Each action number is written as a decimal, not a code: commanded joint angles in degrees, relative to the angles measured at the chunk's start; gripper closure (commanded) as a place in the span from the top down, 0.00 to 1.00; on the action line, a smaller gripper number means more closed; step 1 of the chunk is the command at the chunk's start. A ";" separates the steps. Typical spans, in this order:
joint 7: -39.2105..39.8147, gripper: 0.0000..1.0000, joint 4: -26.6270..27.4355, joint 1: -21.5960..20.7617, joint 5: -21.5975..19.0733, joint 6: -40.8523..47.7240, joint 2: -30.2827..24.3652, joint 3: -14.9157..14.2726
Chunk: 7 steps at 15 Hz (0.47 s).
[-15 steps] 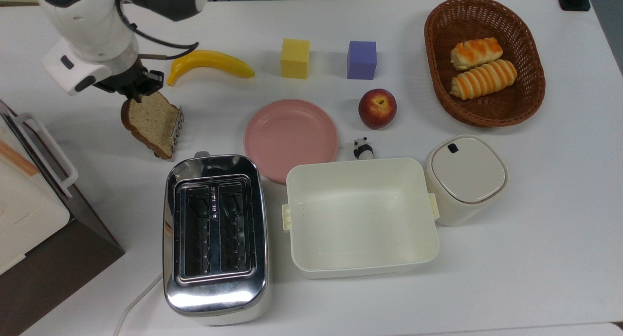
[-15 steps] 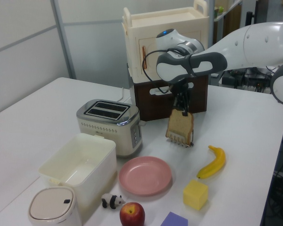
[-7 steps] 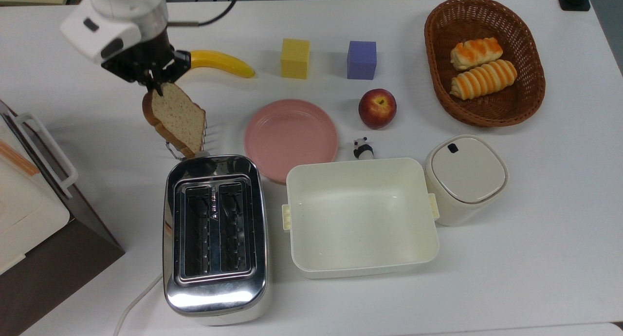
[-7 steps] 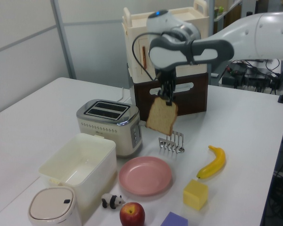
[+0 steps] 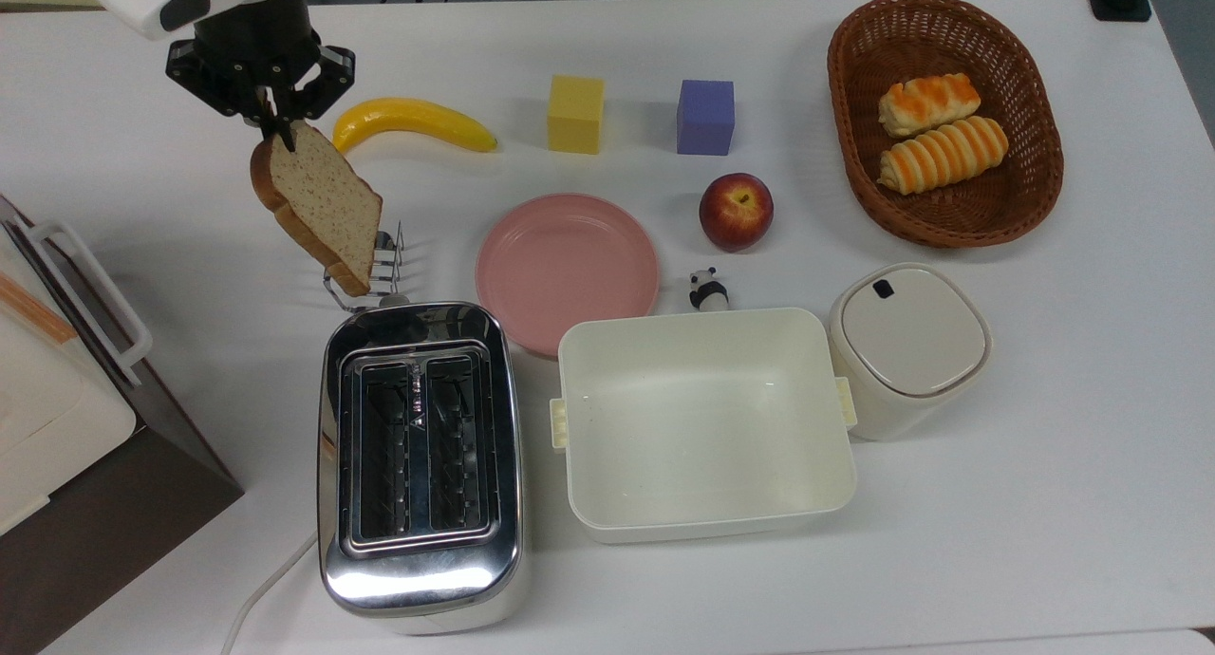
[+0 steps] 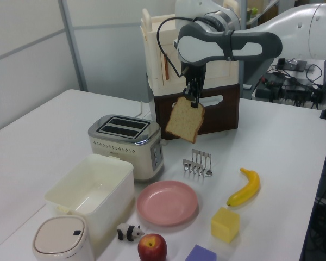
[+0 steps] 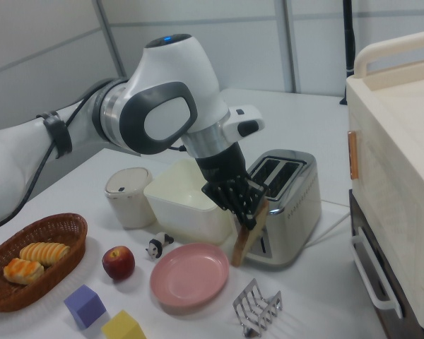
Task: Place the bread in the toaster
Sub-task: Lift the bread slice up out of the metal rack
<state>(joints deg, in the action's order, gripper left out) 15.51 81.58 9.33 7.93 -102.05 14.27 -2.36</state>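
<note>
white tabletop, with a cream cabinet at one edge, carries everything. the bread [image 5: 318,206] hangs in the air above the wire toast rack [image 6: 198,163], pinched by its rounded top in the gripper [image 5: 275,128], whose fingers are closed tight on the crust. the slice hangs tilted, lower corner just short of the toaster [image 5: 420,463], which stands with 2 empty slots facing up beside the cream tub [image 5: 702,421]. past these lie the pink plate [image 5: 567,269], the banana [image 5: 412,121] and the basket [image 5: 852,133] of striped rolls.

judging by the layout, the carry is under way. to do it well, the arm should bring the slice over 1 slot, turn it so its flat face runs along the slot's length, hold it vertical, then lower straight down without catching the wire grille.
</note>
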 commanded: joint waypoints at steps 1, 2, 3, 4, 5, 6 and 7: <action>0.04 0.00 -0.71 0.16 0.16 -1.04 -2.22 0.42; 0.04 0.00 -1.07 0.16 0.07 -1.04 -2.40 0.42; 0.04 0.00 -1.85 0.16 -0.11 -0.96 -2.84 0.42; 0.04 0.00 -2.47 0.16 -0.46 -1.04 -2.93 0.42; 0.04 0.00 -2.82 0.16 -0.81 -1.13 -2.93 0.42; 0.13 0.00 -2.91 0.07 -0.90 -1.39 -2.93 0.51; 0.13 0.00 -3.35 -0.01 -0.99 -1.74 -2.75 0.60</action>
<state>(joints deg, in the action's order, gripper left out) 15.51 78.15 9.33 7.71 -102.25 12.44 -2.29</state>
